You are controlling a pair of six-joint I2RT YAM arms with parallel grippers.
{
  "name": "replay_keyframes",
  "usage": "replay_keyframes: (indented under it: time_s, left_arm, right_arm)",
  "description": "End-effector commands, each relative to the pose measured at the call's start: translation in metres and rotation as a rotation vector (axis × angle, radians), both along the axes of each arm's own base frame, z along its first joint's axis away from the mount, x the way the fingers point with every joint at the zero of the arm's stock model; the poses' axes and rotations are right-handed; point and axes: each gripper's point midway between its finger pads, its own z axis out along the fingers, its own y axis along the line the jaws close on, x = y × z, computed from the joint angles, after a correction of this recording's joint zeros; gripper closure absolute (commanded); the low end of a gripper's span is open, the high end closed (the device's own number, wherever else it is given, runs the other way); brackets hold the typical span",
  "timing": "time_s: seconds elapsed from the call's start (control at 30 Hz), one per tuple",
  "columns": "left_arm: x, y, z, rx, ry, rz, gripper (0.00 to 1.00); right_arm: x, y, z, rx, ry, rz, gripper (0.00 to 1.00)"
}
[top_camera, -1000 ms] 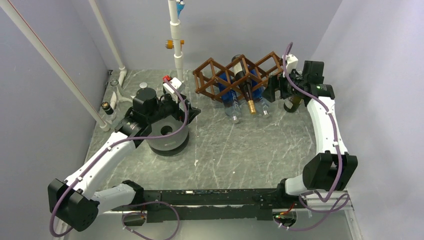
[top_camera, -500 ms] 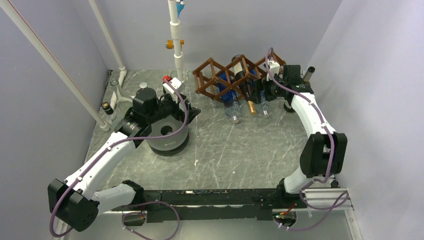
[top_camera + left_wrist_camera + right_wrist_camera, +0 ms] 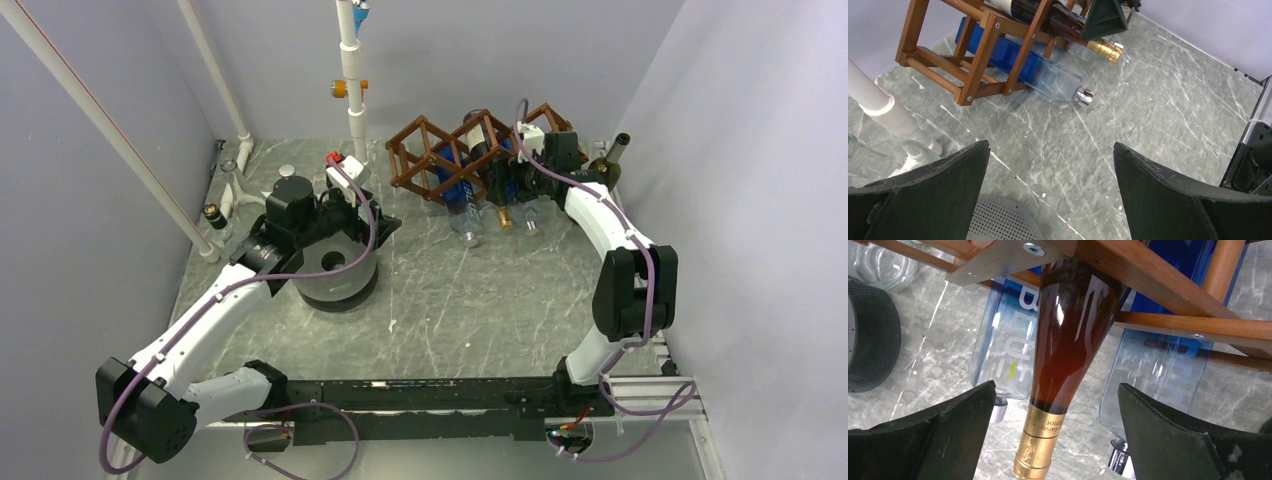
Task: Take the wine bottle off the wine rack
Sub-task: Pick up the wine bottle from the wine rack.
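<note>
The brown wooden wine rack (image 3: 428, 148) stands at the back of the table. A dark wine bottle (image 3: 490, 178) with a gold foil neck lies in one of its cells, neck pointing down and forward. In the right wrist view that wine bottle (image 3: 1070, 335) pokes out under the rack's beams (image 3: 1168, 322). My right gripper (image 3: 1056, 385) is open, one finger on each side of the gold neck with gaps on both sides. In the top view the right gripper (image 3: 512, 188) is at the rack's front. My left gripper (image 3: 1050, 144) is open and empty over the table, left of the rack (image 3: 973, 55).
Two blue glass bottles (image 3: 1008, 340) (image 3: 1158, 370) lie in the rack on either side of the wine bottle. A dark bottle (image 3: 606, 162) stands upright by the right wall. A round grey perforated disc (image 3: 335, 268) sits under the left arm. White pipes (image 3: 352, 90) rise at the back.
My right arm has shifted a little left from the rack's right end and come down. Its open jaws now flank the wine bottle's neck. The left arm is still.
</note>
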Motion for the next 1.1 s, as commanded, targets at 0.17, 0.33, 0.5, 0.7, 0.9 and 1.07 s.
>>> replay_keyframes:
  time_s: [0.17,0.33,0.5,0.7,0.9,1.07]
  left_arm:
    - [0.003,-0.002,0.003,-0.001,-0.027,0.003,0.0]
    - [0.004,-0.002,0.002,0.0,-0.025,0.002,0.0]
    - [0.004,-0.001,0.001,0.003,-0.026,0.004,0.01]
    - [0.004,-0.001,0.002,0.005,-0.028,0.007,0.01]
    - [0.004,-0.001,0.001,0.005,-0.026,0.006,0.01]
    - [0.005,-0.001,0.0,0.007,-0.026,0.006,0.0]
  right_arm:
    - [0.021,0.005,-0.001,0.008,-0.034,-0.06,0.09]
    - [0.025,0.005,-0.005,-0.003,-0.028,-0.072,0.1]
    - [0.026,0.007,-0.01,-0.003,-0.017,-0.074,0.13]
    - [0.028,0.009,-0.016,-0.008,-0.004,-0.075,0.14]
    - [0.03,0.011,-0.02,-0.007,0.002,-0.076,0.17]
    - [0.031,0.011,-0.022,-0.009,0.0,-0.078,0.19]
